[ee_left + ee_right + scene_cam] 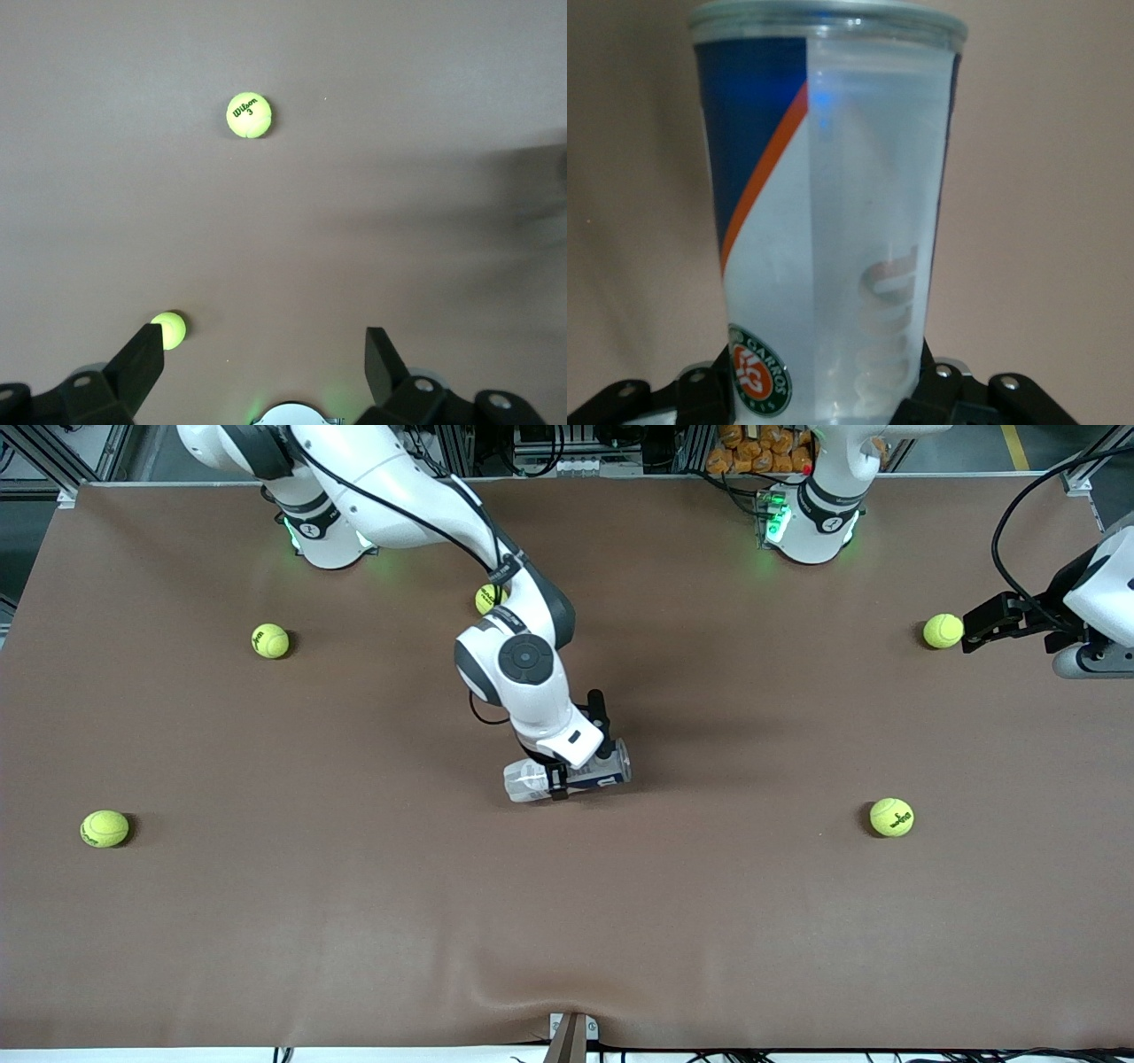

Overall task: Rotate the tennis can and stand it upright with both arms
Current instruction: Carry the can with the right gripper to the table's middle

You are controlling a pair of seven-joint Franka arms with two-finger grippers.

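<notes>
The tennis can is held on its side a little above the middle of the brown table. It is a clear tube with a white, navy and red label. My right gripper reaches down from above and is shut on the can across its middle. In the right wrist view the can fills the picture, and the right gripper has a black finger pressed against each side. My left gripper waits, open and empty, at the left arm's end of the table. It shows open in the left wrist view.
Several yellow-green tennis balls lie scattered on the table. One is right beside the left gripper, and one is nearer the front camera. Another is under the right arm. Two are toward the right arm's end.
</notes>
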